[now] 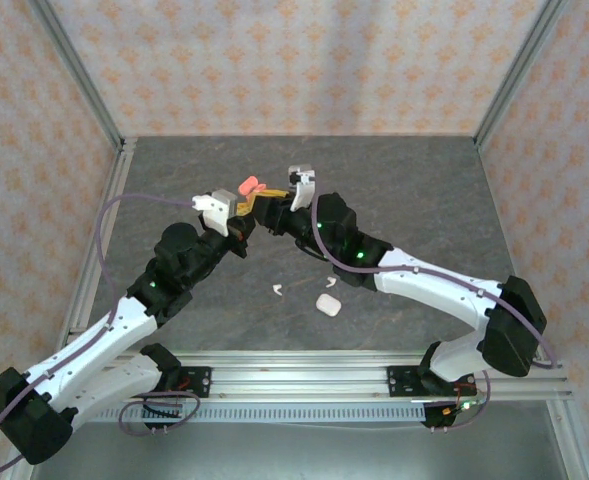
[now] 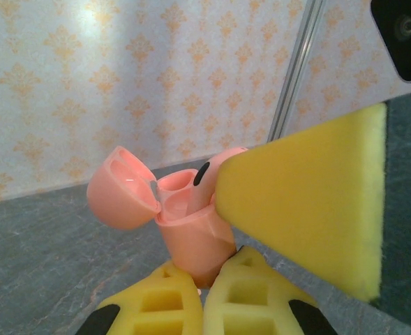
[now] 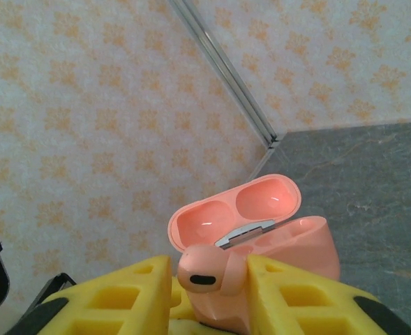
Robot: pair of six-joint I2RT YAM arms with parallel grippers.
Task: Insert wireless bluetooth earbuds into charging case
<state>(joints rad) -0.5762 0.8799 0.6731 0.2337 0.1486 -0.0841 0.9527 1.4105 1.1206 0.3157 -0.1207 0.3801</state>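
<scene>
**Coral earbud at the mouth of its case**

Top view: the left hand [image 1: 237, 207] and right hand [image 1: 271, 207] meet above the surface [image 1: 424, 200], with the coral case [image 1: 248, 187] raised between them. A white case [image 1: 326, 304] and a white earbud [image 1: 275, 291] lie well apart from them, nearer the bases.

Left wrist: the left hand is clamped on the coral case's base. The lid [image 2: 121, 192] is swung open, and the coral earbud [image 2: 206, 183] stands stem-down at one socket.

Right wrist: the coral earbud sits between the right hand's fingers [image 3: 121, 293]; whether they pinch it, I cannot tell. Best to hold the coral case steady, push straight along the socket, and let go only once the bud is seated.
</scene>
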